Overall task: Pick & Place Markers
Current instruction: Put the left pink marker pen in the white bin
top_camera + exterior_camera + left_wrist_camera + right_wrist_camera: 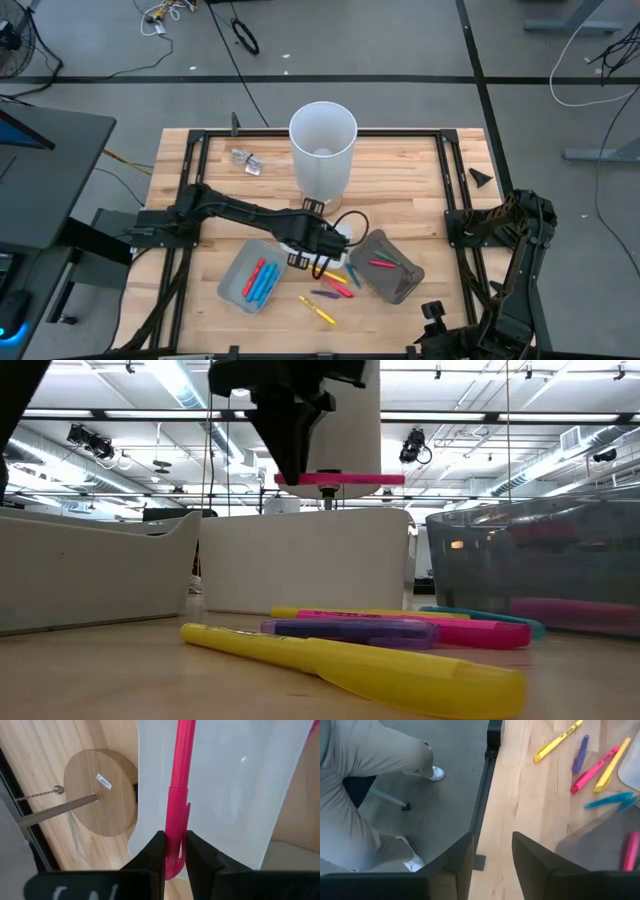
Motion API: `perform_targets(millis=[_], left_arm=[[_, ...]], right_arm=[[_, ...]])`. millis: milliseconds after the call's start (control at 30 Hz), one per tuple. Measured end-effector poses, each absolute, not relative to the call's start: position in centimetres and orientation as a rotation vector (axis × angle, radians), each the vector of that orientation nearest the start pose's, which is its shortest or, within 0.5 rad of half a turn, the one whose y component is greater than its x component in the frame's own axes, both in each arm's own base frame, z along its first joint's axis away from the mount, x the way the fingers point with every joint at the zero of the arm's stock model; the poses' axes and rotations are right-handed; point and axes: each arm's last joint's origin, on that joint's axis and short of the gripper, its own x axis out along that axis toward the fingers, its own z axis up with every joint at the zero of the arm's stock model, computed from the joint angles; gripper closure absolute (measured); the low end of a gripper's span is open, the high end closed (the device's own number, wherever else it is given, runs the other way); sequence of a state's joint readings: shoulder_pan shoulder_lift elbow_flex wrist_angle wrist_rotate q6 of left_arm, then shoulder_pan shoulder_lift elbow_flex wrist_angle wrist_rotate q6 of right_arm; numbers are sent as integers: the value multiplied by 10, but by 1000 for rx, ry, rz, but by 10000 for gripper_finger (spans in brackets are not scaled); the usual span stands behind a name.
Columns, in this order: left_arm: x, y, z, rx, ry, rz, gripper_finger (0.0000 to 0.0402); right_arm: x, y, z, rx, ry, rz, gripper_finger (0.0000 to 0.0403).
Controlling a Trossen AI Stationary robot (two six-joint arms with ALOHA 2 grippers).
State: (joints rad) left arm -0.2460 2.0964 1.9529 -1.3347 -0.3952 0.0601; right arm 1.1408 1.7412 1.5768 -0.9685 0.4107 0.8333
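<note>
Left gripper (175, 851) had its jaws pinching a pink marker (179, 795) near one end, lifted clear of the worktop (420, 190). Best carried level over the white tray (250, 277) just beside the jaws, then lowered before release. Right gripper (492, 850) waited at the worktop's edge, jaws spread and empty.

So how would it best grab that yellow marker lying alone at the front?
Probably across the middle of the barrel, coming straight down. The yellow marker lies flat on the table, apart from the other markers, so there is room for a finger on each side of it.
</note>
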Motion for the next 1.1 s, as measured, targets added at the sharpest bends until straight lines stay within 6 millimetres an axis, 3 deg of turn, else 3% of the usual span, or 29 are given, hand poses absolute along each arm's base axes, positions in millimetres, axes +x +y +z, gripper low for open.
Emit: perform_targets(millis=[300, 700, 900, 1100], left_arm=[[386, -86, 231, 487, 1392, 62, 347], [385, -83, 198, 442, 1381, 24, 347], [386, -84, 196, 431, 1364, 24, 341], [390, -84, 207, 418, 1332, 26, 304]], right_arm=[[160, 320, 298, -39, 977, 261, 266], [161, 322, 299, -21, 964, 269, 266], [161, 322, 299, -24, 963, 271, 266], [162, 322, 299, -31, 944, 255, 266]])
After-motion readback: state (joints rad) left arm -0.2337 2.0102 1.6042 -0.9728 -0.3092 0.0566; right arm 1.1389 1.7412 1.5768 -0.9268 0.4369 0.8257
